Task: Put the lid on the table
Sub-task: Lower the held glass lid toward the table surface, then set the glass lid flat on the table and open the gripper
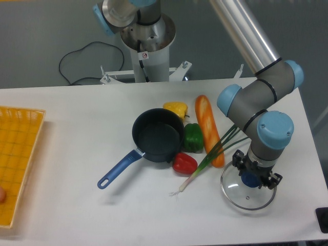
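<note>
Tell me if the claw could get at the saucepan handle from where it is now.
No. The saucepan handle juts out over bare table with nothing around it, but the claw is at the lid knob.
</note>
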`<state>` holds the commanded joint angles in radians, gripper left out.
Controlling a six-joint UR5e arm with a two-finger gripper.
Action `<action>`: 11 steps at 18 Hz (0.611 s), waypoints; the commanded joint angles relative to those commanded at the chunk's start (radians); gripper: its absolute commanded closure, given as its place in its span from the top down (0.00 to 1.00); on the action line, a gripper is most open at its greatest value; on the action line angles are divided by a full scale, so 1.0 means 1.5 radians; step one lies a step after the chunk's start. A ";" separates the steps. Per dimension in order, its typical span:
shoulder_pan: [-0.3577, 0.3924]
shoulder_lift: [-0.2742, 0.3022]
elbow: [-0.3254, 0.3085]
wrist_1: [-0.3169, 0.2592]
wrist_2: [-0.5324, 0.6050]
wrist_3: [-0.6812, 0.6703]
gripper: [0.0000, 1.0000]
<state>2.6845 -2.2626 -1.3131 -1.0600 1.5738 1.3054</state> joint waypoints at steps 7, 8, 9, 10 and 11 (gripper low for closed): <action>-0.001 -0.006 -0.007 0.000 0.003 0.001 0.59; -0.001 -0.007 -0.007 0.000 0.003 0.000 0.59; -0.001 -0.010 -0.007 0.000 0.003 0.000 0.59; -0.001 -0.010 -0.007 0.000 0.003 0.000 0.59; -0.001 -0.010 -0.007 0.000 0.003 -0.001 0.59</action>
<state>2.6829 -2.2780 -1.3238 -1.0600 1.5785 1.3039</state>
